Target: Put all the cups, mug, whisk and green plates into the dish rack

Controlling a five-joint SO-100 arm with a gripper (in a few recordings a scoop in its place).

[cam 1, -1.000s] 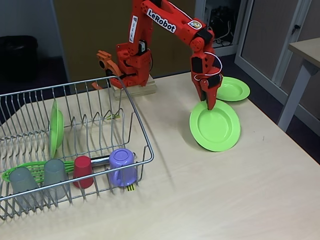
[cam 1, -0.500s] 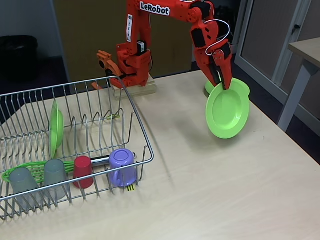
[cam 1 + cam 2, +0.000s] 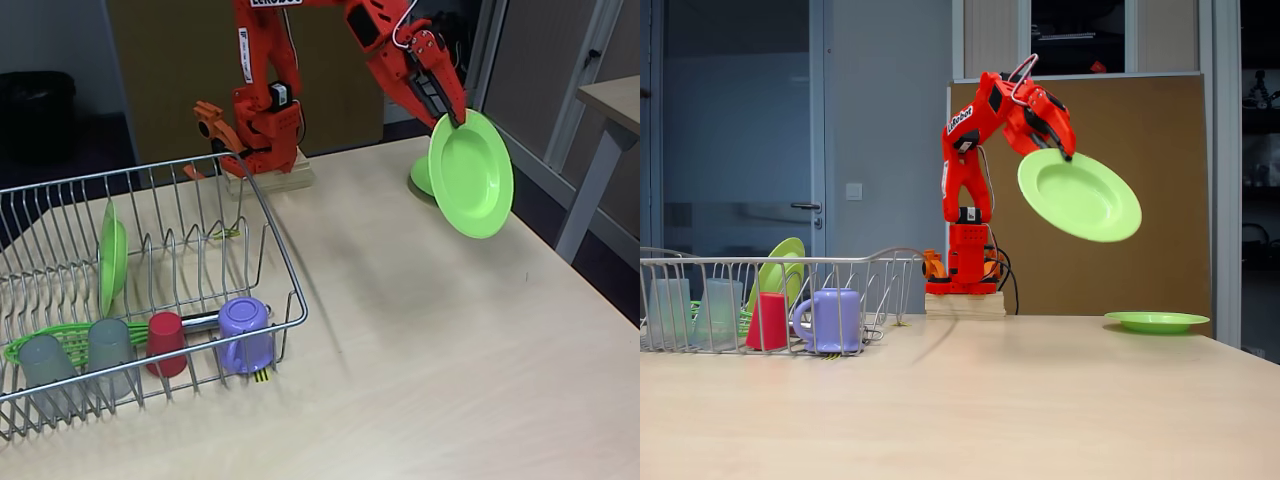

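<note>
The pale wooden desk carries the wire dish rack at its left, 1 green plate lying far right, and the arm's wooden base block at the back.

Arm raised, forearm angled down to the right; tool apparently clamped on something, fingertips partly hidden.
</note>
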